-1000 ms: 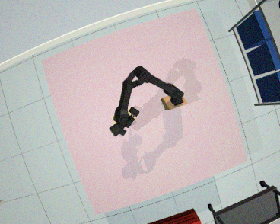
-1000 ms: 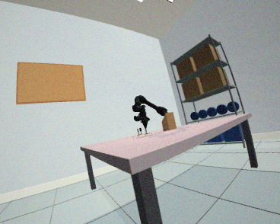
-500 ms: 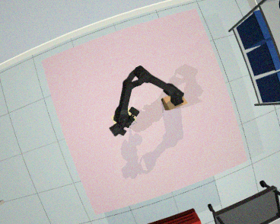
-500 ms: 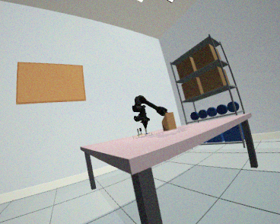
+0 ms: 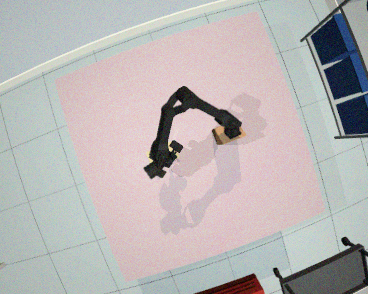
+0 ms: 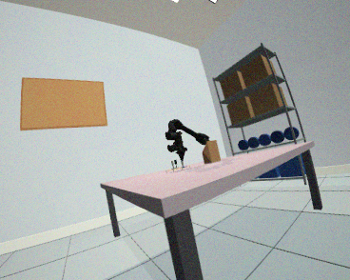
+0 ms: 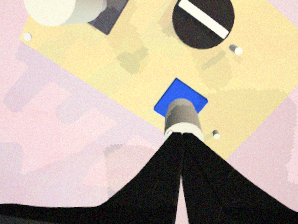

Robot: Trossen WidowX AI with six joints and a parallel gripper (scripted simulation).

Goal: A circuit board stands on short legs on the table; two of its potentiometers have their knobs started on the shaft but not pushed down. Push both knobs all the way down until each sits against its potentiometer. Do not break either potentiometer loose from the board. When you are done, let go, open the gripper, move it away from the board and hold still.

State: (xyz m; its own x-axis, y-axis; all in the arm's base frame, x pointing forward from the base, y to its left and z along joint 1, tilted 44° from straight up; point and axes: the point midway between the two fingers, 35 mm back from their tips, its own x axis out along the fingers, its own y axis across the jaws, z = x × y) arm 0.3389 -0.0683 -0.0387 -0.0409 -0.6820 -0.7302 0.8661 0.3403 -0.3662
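The pincer [image 5: 176, 146] [image 6: 182, 160] [image 7: 181, 141], pressed together empty, meets the knob [image 7: 183, 119] below it, seemingly starting the first push; next, press straight down gently.

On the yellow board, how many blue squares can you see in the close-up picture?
1. The blue square is just beyond the gripper's tips, partly behind a grey post. More might be hidden or out of view.
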